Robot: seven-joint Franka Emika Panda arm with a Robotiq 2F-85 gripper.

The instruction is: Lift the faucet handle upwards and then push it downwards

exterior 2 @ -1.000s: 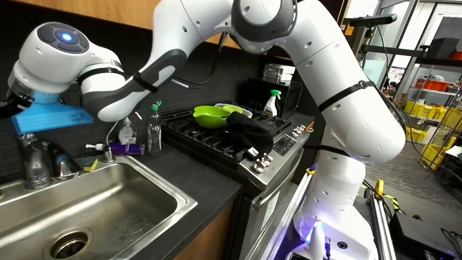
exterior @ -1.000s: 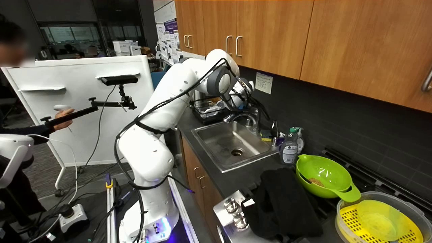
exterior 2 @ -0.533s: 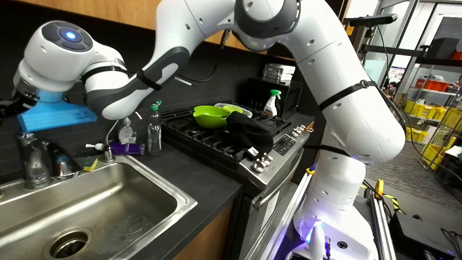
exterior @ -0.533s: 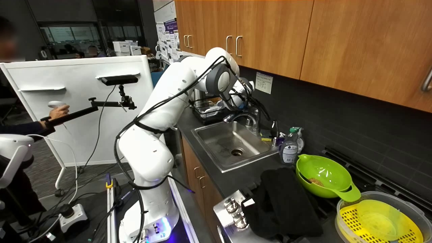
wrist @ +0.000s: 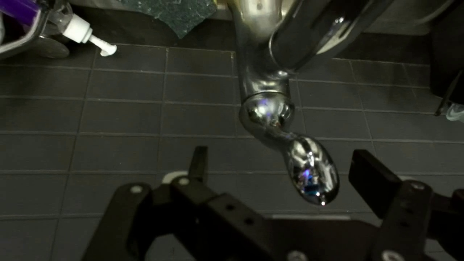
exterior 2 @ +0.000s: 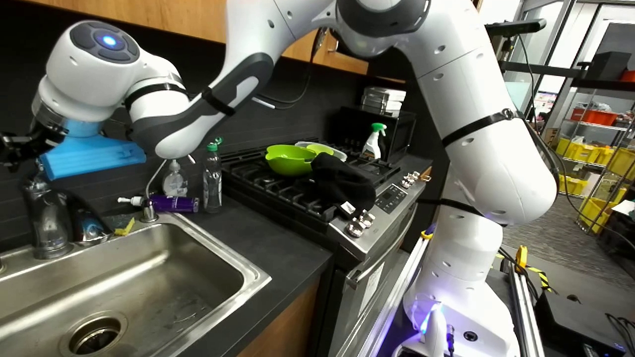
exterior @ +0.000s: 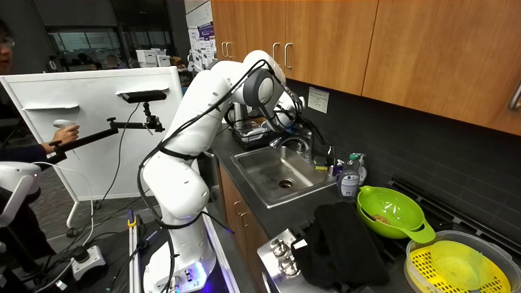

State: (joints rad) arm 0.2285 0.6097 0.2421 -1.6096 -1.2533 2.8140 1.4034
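Note:
The faucet handle (wrist: 311, 170) is a shiny chrome lever with a rounded, drop-shaped end. It juts from the top of the chrome faucet (wrist: 262, 72) in the wrist view. My gripper (wrist: 282, 161) stands wide open, one finger on either side of the lever's end. Gaps show between the lever and both fingers, the narrower one on the right. In an exterior view the black gripper (exterior 2: 12, 148) is at the left edge, just above the faucet (exterior 2: 48, 218); its fingertips are hard to make out there. The handle is largely hidden in both exterior views.
The steel sink (exterior 2: 208, 248) lies below the faucet, against a dark tiled wall (wrist: 119, 116). A purple bottle (exterior 2: 173, 204), a clear soap bottle (exterior 2: 212, 178) and a yellow sponge (exterior 2: 125, 227) are beside it. Wooden cabinets (exterior: 325, 40) hang above. A green colander (exterior: 392, 211) sits on the stove.
The arm has drawn back from the wall towards its base and risen a little, mostly in the last half second. The gripper's hand has shifted right in an exterior view.

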